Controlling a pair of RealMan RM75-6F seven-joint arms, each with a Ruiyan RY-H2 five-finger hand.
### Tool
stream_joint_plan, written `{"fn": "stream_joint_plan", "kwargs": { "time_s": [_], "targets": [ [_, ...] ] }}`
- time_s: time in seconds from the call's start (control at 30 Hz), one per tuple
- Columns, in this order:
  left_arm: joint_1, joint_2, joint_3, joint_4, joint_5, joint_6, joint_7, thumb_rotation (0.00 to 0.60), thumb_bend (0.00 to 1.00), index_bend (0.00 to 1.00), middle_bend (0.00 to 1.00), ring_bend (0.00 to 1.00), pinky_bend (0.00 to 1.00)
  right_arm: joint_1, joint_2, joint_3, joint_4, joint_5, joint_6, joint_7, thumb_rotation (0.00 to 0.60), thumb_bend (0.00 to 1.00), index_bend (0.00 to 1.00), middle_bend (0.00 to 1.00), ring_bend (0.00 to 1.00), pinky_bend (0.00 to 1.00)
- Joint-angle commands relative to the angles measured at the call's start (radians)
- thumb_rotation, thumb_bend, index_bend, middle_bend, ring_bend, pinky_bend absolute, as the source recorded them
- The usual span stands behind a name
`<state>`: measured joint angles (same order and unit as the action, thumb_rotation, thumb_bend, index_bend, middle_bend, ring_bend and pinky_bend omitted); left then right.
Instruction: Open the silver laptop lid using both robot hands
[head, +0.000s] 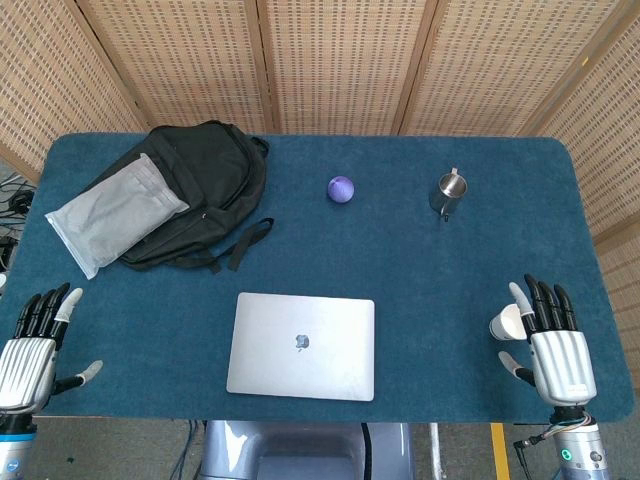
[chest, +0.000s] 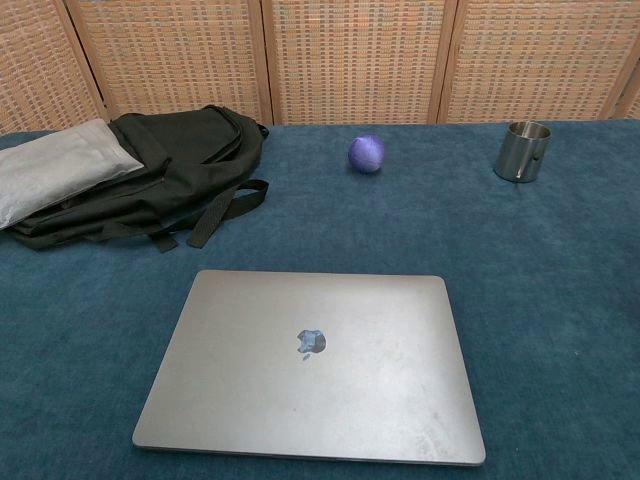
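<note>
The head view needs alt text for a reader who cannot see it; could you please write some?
A closed silver laptop lies on a blue table between the open left hand and right hand. Behind it sit a black backpack, purple ball and metal cup.

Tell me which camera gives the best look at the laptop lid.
The chest view: the laptop fills the lower frame, closed, with its logo and front edge plain to see. The head view shows the whole laptop from above, smaller, lying between the left hand and right hand, neither touching it.
</note>
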<state>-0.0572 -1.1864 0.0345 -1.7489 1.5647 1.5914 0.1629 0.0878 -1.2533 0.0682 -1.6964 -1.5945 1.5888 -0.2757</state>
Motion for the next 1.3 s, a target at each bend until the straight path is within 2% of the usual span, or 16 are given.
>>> {"fn": "stream_joint_plan", "kwargs": {
  "time_s": [0.03,0.23,0.43,0.47,0.57,0.7,1.0,1.07,1.3],
  "targets": [
    [-0.001,0.001,-0.001,0.001,-0.003,-0.010,-0.005,0.600,0.00,0.00,0.00,0.00,0.00,0.000,0.001,0.001,-0.001,0.002,-0.002,0.001,0.600,0.00,0.00,0.00,0.00,0.00],
    [-0.001,0.006,0.007,0.008,0.017,-0.025,-0.013,0.600,0.00,0.00,0.00,0.00,0.00,-0.002,0.000,0.005,0.000,0.004,-0.002,0.000,0.600,0.00,0.00,0.00,0.00,0.00],
    [-0.050,-0.019,0.029,0.055,0.134,-0.070,-0.073,0.600,0.00,0.00,0.00,0.00,0.00,0.001,0.005,0.012,-0.002,0.015,-0.012,0.010,0.600,0.00,0.00,0.00,0.00,0.00],
    [-0.079,-0.040,0.031,0.079,0.189,-0.087,-0.088,0.600,0.00,0.00,0.00,0.00,0.00,0.001,0.006,0.012,-0.001,0.017,-0.014,0.014,0.600,0.00,0.00,0.00,0.00,0.00],
    [-0.126,-0.080,0.030,0.135,0.253,-0.119,-0.103,0.600,0.00,0.00,0.00,0.00,0.00,0.002,0.008,0.013,-0.001,0.018,-0.017,0.019,0.600,0.00,0.00,0.00,0.00,0.00],
    [-0.219,-0.141,0.025,0.201,0.326,-0.213,-0.105,0.600,0.00,0.00,0.00,0.00,0.00,0.004,0.009,0.014,-0.002,0.020,-0.022,0.020,0.600,0.00,0.00,0.00,0.00,0.00],
    [-0.394,-0.280,0.032,0.271,0.408,-0.388,-0.157,0.600,0.00,0.00,0.00,0.00,0.00,0.006,0.004,0.015,-0.001,0.023,-0.029,0.008,0.600,0.00,0.00,0.00,0.00,0.00],
    [-0.444,-0.360,0.033,0.297,0.425,-0.451,-0.155,0.600,0.00,0.00,0.00,0.00,0.00,0.008,0.002,0.016,0.004,0.029,-0.036,0.011,0.600,0.00,0.00,0.00,0.00,0.00],
    [-0.502,-0.450,0.035,0.334,0.415,-0.527,-0.106,0.600,0.02,0.00,0.00,0.00,0.00,0.010,0.001,0.018,0.007,0.034,-0.040,0.013,0.600,0.00,0.00,0.00,0.00,0.00]
  ]
}}
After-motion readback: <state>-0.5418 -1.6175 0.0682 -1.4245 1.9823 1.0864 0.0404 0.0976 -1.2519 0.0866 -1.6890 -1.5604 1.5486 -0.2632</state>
